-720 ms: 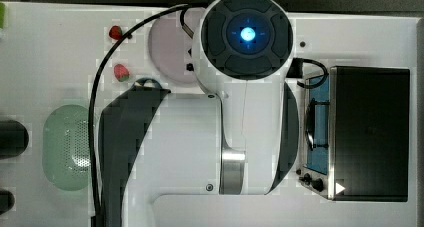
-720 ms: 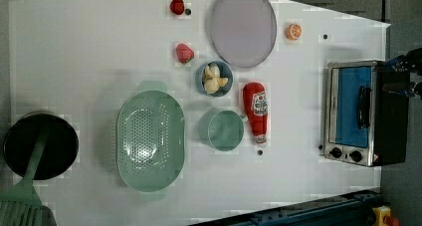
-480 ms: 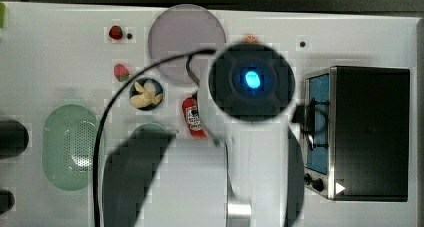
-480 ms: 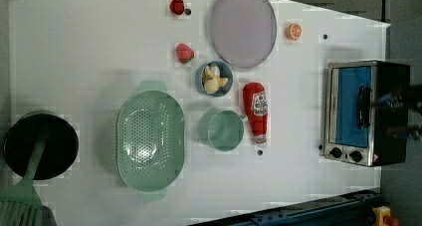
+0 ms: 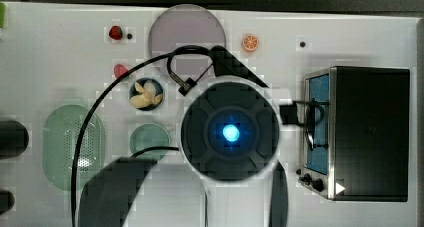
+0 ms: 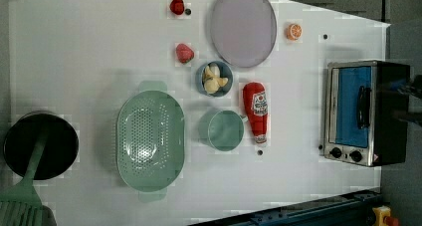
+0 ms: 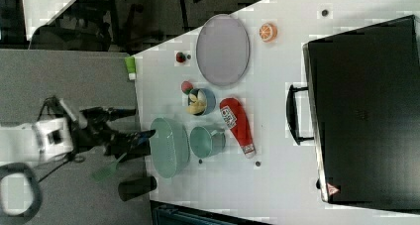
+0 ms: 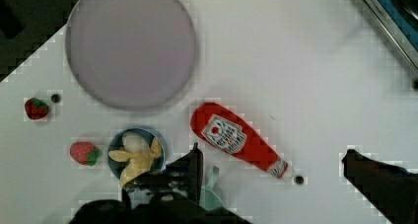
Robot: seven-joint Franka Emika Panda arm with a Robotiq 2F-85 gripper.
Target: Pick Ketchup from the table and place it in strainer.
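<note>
Compared with the top view a moment earlier, we see the arm's round wrist housing [image 5: 230,132] shifted toward the cup and now covering the spot where the Ketchup lay exposed beside the cup [image 5: 149,138]; we read this as the approach phase, with the grasp not yet begun. In the left view the Ketchup [image 6: 255,110] lies flat on the table [image 6: 89,47], just beside the pale green cup [image 6: 225,130] and near the blue bowl of banana pieces [image 6: 214,78], its white cap end pointing away from the grey-lilac plate [image 6: 243,26]. The strainer [image 6: 150,140] stands beyond the cup, apart from the bottle and with nothing in it. In the wrist view the gripper [image 8: 276,177] looks down on the table, its jaws spread wide and holding nothing, the bottle [image 8: 236,139] lying between them.
</note>
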